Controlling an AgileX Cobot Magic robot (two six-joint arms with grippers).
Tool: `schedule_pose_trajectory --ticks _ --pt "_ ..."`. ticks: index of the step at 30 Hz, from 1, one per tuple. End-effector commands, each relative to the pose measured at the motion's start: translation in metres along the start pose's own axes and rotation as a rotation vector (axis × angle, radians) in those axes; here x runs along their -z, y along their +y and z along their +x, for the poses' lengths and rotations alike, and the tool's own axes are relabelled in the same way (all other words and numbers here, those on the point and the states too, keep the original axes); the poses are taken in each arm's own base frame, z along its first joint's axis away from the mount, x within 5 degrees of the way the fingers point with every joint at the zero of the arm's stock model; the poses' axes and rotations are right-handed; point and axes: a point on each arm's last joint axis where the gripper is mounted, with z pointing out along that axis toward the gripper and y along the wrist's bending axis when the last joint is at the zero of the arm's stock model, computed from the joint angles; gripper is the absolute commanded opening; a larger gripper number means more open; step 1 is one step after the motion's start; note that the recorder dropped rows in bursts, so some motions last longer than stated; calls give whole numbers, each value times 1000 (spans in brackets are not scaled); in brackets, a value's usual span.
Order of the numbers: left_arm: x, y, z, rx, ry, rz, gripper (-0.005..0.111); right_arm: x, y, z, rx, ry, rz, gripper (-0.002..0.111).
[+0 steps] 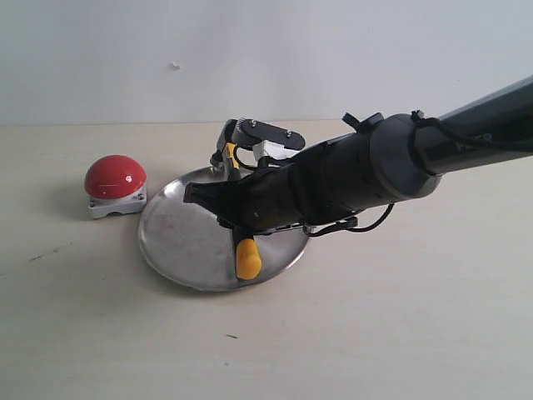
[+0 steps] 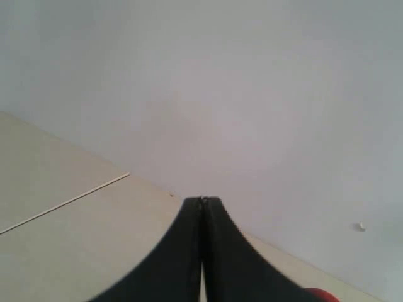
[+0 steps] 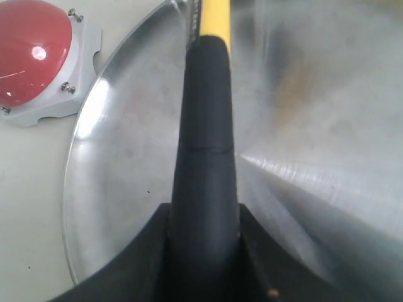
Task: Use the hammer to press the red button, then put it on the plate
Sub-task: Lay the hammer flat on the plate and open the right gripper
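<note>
Exterior view: the right gripper [image 1: 241,208], on its dark arm, reaches in from the right over the large round shallow silver metal plate [image 1: 179,242]; it pinches the claw hammer [image 1: 248,258] by the black rubber handle. The hammer's yellow end sticks out toward the plate's near rim, and the yellow band and dark head point toward the far rim; whether the hammer rests on the plate I cannot tell. The glossy red dome-shaped push button [image 1: 115,177], on a small white-grey square base, stands on the pale table [image 1: 375,317] just beside the plate's left edge; the red button is apart from the hammer. In the left wrist view the left gripper [image 2: 202,201] has its dark fingers pressed together with nothing between them, and a white wall [image 2: 252,94] lies beyond.
</note>
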Motion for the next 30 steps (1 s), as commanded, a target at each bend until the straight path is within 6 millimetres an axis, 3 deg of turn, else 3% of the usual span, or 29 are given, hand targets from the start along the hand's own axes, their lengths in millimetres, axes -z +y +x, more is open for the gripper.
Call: schedule_pose_trajectory --ticks 1,7,11,18,26,30 --pt "0 0 1 -6 -3 3 0 5 6 -7 13 -22 -18 0" --pt "0 0 1 -6 -3 3 0 5 6 -7 10 -22 -18 0" --pt "0 0 1 -6 -3 3 0 4 -1 -9 -85 -56 43 0" --pt "0 0 1 -6 -3 3 0 -15 -9 0 -92 -28 77 0" --pt "0 0 1 -6 -3 3 0 -27 -5 6 -78 -13 75 0" --pt "0 0 1 -6 -3 3 0 -29 -6 8 -76 -9 78 7"
